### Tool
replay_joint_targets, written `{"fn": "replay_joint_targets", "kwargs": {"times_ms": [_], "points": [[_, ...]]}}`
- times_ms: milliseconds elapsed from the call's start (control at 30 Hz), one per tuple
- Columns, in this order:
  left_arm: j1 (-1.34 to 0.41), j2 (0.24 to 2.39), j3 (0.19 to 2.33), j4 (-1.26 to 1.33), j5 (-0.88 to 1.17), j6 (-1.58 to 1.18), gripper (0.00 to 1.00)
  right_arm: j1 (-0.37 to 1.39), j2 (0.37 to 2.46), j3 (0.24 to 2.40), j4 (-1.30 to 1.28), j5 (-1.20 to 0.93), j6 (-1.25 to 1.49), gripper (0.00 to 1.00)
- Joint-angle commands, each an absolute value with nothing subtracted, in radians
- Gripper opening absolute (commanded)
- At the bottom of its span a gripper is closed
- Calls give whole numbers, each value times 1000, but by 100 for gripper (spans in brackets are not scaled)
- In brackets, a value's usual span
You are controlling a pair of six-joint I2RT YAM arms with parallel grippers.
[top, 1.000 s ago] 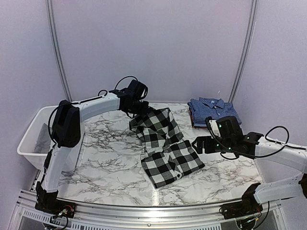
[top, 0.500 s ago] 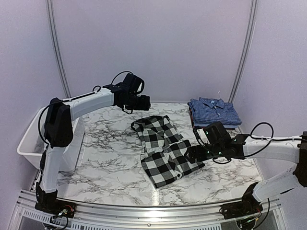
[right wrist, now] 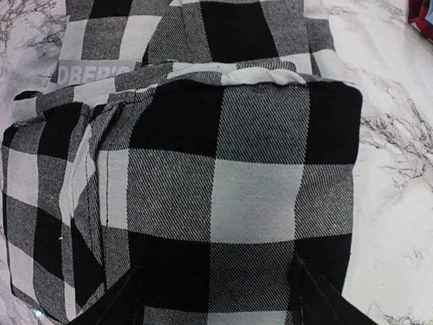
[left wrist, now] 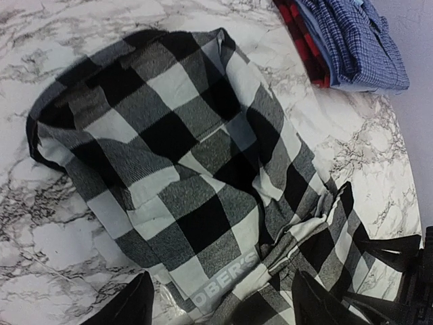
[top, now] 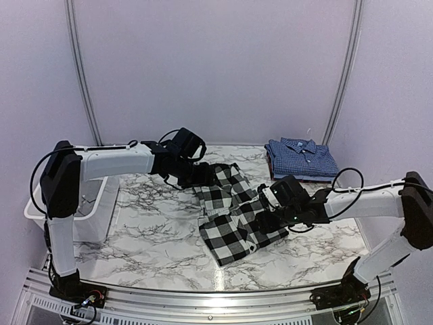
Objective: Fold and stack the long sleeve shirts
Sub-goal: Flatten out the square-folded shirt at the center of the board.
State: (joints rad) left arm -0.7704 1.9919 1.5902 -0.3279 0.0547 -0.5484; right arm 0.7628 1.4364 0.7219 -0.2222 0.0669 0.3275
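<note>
A white bin [top: 42, 203] sits at the far left edge of the marble table [top: 149, 233]. The left arm reaches over it toward the centre. The left gripper [top: 201, 175] hovers over the far left corner of the black-and-white checked shirt [top: 233, 218]. In the wrist view its jaws are spread wide and released, with nothing between them and the cloth lying loose below.

The checked shirt lies rumpled and partly folded in the middle of the table, running from far left to near right. White lettering [left wrist: 226, 281] shows on one fold.

The right gripper [top: 268, 218] is low over the shirt's right edge. Its jaws are parted and straddle a folded panel of the check cloth [right wrist: 223, 169] without clenching it.

At the far right, well apart from the checked shirt, the blue shirt [top: 301, 157] lies folded with its collar showing. It rests on a red checked cloth [left wrist: 301, 40].
</note>
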Motion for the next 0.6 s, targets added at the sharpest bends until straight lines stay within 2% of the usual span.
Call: {"fn": "replay_joint_targets", "kwargs": {"times_ms": [0,300,567], "points": [[-784,2031,1558,-209,138,-623,72,781,1476,753,-198,86,328,64],[-785,2198,1653,-169,149,-621,72,871,1527,737,-201,65,374,45],[-694,2330,1756,-198,152,-605,72,1006,1522,766,-173,-54,481,44]]}}
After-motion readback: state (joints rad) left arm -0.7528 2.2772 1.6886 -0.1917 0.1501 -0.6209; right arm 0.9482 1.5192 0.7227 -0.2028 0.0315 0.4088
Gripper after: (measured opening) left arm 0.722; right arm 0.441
